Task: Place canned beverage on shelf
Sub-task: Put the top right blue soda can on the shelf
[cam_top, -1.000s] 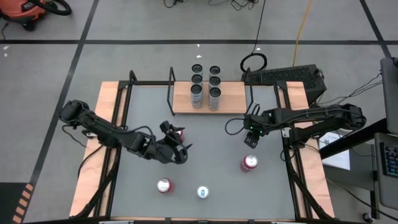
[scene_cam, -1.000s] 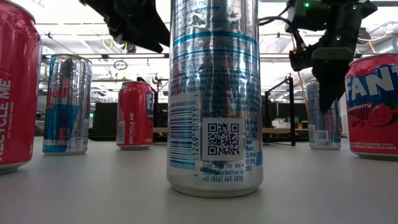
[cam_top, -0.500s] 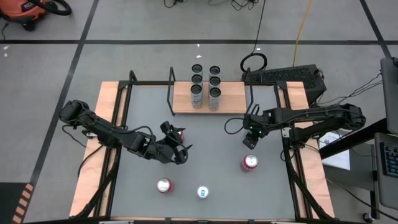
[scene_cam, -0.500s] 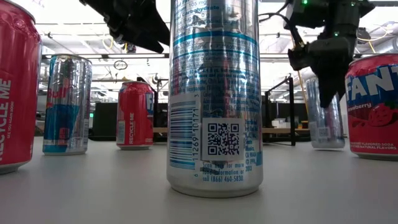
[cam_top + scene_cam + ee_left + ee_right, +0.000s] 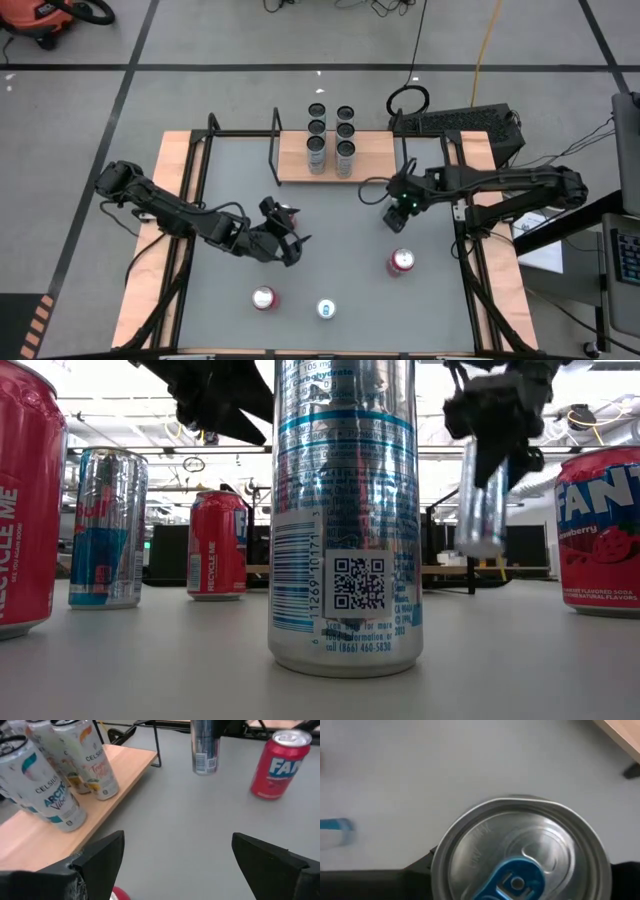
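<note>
Right gripper (image 5: 399, 212) clamped on a slim silver can (image 5: 482, 495), lifted clear of the table (image 5: 340, 260), near-right of the shelf (image 5: 375, 160). Six cans already shelved; five left on table. Left gripper (image 5: 285, 240) wide open, empty, mid-left.

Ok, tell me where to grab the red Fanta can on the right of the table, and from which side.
Its upper wall, just below the rim, from straight above. The Fanta can stands upright with nothing touching it, so a finger can drop down each side of the round wall. The right end effector is nearest, but it holds a silver can.
</note>
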Motion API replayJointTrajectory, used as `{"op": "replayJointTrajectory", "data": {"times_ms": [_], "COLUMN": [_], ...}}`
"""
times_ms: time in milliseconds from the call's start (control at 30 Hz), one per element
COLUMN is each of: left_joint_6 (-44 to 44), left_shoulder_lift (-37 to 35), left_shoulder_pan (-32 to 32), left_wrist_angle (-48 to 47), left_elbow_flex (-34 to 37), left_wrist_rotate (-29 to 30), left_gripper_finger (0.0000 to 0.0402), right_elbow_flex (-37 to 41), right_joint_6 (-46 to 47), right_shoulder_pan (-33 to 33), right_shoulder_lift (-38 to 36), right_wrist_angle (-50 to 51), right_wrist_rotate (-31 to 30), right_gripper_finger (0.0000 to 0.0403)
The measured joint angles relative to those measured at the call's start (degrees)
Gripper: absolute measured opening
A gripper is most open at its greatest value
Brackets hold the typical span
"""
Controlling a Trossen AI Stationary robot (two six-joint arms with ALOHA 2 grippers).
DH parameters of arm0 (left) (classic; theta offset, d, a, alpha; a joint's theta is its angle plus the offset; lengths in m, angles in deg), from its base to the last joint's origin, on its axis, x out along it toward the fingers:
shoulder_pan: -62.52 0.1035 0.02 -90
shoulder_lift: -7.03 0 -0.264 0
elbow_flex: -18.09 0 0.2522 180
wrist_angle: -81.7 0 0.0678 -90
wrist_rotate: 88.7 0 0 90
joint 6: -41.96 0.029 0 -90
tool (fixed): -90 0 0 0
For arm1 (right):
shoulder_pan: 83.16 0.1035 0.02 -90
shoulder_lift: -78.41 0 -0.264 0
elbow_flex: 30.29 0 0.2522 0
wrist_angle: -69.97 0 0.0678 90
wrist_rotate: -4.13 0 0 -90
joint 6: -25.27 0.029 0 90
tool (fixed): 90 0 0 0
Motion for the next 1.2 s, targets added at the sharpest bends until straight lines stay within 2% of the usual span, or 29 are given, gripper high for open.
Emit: {"op": "replayJointTrajectory", "data": {"times_ms": [267, 500, 733, 967, 1200], "left_joint_6": [-0.22, 0.14, 2.84, 7.36, 9.56], "left_shoulder_lift": [0.02, 0.00, -0.02, -0.02, -0.02], "left_shoulder_pan": [0.53, 2.70, 5.05, 7.05, 7.85], "left_wrist_angle": [0.14, 0.38, 0.37, 0.36, -1.27], "left_elbow_flex": [-3.83, -9.15, -12.39, -13.97, -13.99], "left_wrist_rotate": [-0.71, -0.92, -6.86, -9.33, -11.08], "left_gripper_finger": [0.0364, 0.0364, 0.0364, 0.0397, 0.0400], "right_elbow_flex": [-5.89, -7.08, -7.11, -7.11, -7.11], "right_joint_6": [3.27, 14.09, 22.07, 24.58, 27.74], "right_shoulder_pan": [0.04, 0.04, 0.04, 0.04, 0.04], "right_shoulder_lift": [-0.02, -0.02, -0.02, -0.02, -0.02], "right_wrist_angle": [-4.88, -16.79, -23.74, -25.67, -28.75], "right_wrist_rotate": [4.14, 4.07, 3.97, 3.94, 4.00], "right_gripper_finger": [0.0195, 0.0196, 0.0197, 0.0198, 0.0198]}}
